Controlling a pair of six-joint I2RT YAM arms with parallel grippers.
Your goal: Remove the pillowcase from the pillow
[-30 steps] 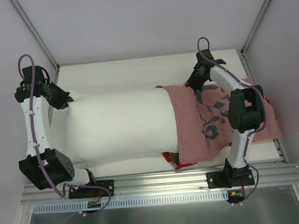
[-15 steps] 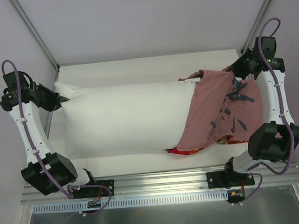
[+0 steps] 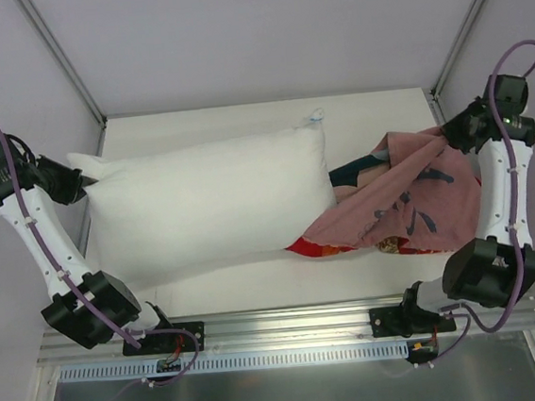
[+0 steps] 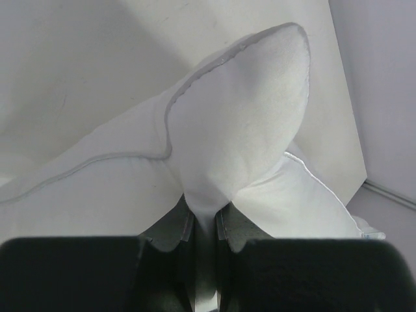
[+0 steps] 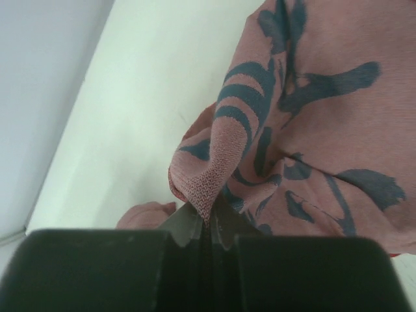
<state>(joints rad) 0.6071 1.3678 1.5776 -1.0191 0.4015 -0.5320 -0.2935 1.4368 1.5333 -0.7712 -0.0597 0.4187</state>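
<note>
Left gripper [image 4: 205,224] clamped on a pinched corner of the pillow [image 4: 240,130]: white fabric is squeezed flat between the two fingers and the piped seam curves up away from the pinch. Right gripper [image 5: 207,224] clamped on a folded edge of the pillowcase [image 5: 312,97], with pink weave wedged between its fingers and dark-blue brush strokes across the cloth above. In the top view the left gripper sits at the far-left side, holding the pillow's far-left corner drawn out to a point, and the left arm is bowed out past the left edge of the table [image 3: 222,124]. The right gripper is at the far-right side, holding up one part of the pillowcase, with cloth draping from it down onto the table. The pillow lies lengthwise over the left and middle of the table, slightly tilted. Its right end is bare and a small white tag [image 3: 314,115] shows at the far-right corner. The pillowcase is bunched on the right part of the table, pink side mostly up, with red floral and dark-blue reverse showing along its left side. That side touches the pillow's near-right corner. Cannot tell if that corner is inside the opening or just lying against the cloth.
</note>
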